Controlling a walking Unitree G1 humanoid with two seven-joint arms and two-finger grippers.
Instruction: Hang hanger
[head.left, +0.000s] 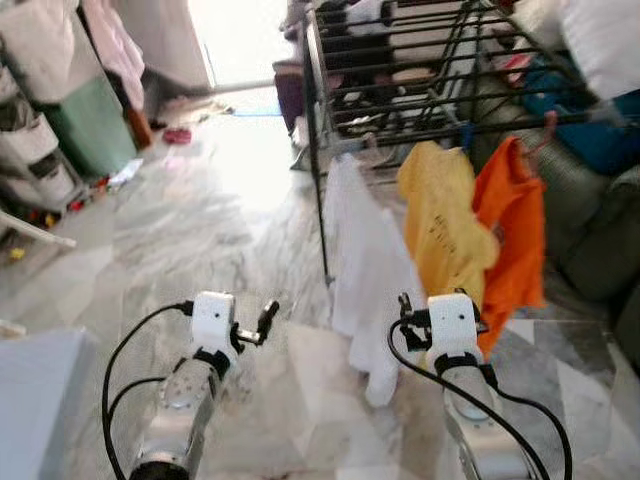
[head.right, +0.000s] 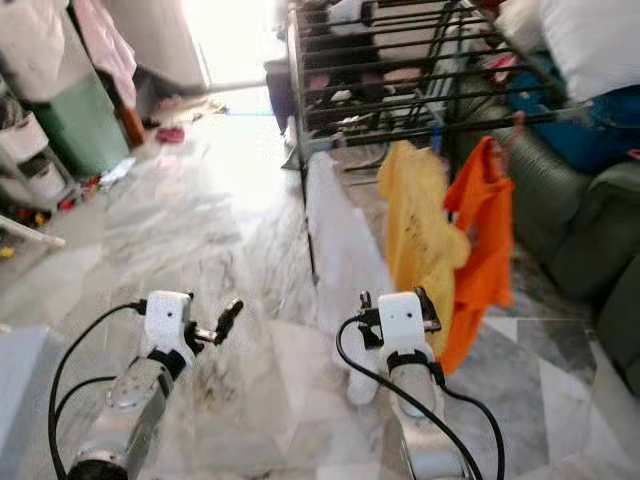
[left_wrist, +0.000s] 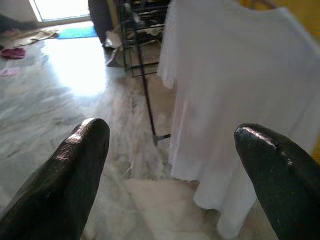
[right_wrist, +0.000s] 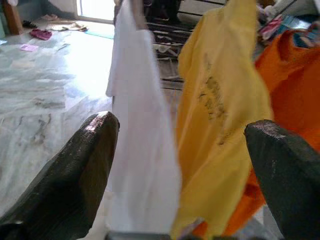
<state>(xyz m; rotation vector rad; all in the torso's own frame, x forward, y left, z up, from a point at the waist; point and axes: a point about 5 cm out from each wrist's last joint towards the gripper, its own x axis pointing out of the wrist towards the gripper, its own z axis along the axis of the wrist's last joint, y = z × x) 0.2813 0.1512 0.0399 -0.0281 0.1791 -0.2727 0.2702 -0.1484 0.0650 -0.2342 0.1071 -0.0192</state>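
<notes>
We find the right gripper (right_wrist: 180, 165) raised with its two black fingers (right_wrist: 75, 170) spread wide apart and nothing between them. Directly ahead of it hang three garments side by side: a white shirt (right_wrist: 137, 140), a yellow shirt (right_wrist: 220, 110) and, furthest to its right, an orange shirt (head.left: 515, 240). All three hang from the black drying rack (head.left: 420, 70) beyond and above the gripper. We cannot make out a hanger clearly; a reddish hook shape shows at the orange shirt's top. The left gripper (left_wrist: 172, 170) is also parted and empty, over the marble floor (head.left: 200, 220), with the white shirt ahead to its right.
</notes>
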